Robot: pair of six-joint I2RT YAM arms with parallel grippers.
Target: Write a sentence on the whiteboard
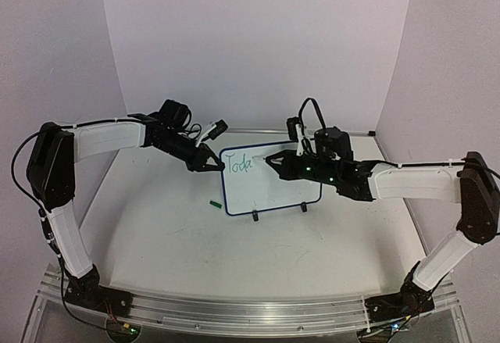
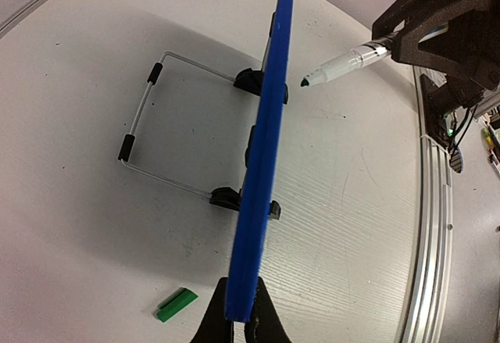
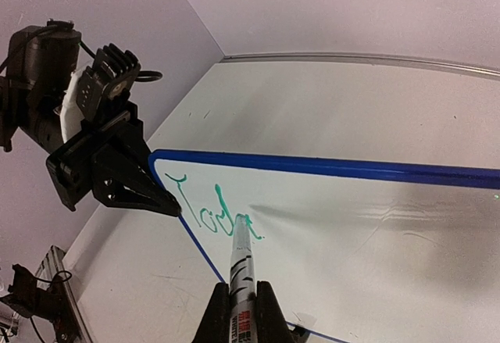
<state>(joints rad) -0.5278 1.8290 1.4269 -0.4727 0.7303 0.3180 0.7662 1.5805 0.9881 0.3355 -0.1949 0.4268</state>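
The whiteboard (image 1: 273,188) stands propped on its black wire stand (image 2: 148,120) at the middle of the overhead view, resting on the white worktop (image 1: 156,241). Its writing face leans back, away from the bottom of that frame. The sentence (image 1: 238,164) sits in the board's upper left corner and reads only "Toda" in green.

The left fingers (image 1: 207,161) are pressed onto the board's left edge near its top corner, pinching the blue border. In the left wrist view the board shows edge-on as a blue strip from bottom centre to top centre, with the fingers closed on it at the bottom of the frame.

The right fingers (image 3: 266,319) pinch a white marker (image 3: 241,269) at the bottom centre of the right wrist view. The marker points up the frame at the board. Its tip lies at the right end of the last green letter; I cannot tell if it touches the surface.

A small green cap (image 1: 212,202) lies on the worktop just left of the board's lower left corner, apart from it.
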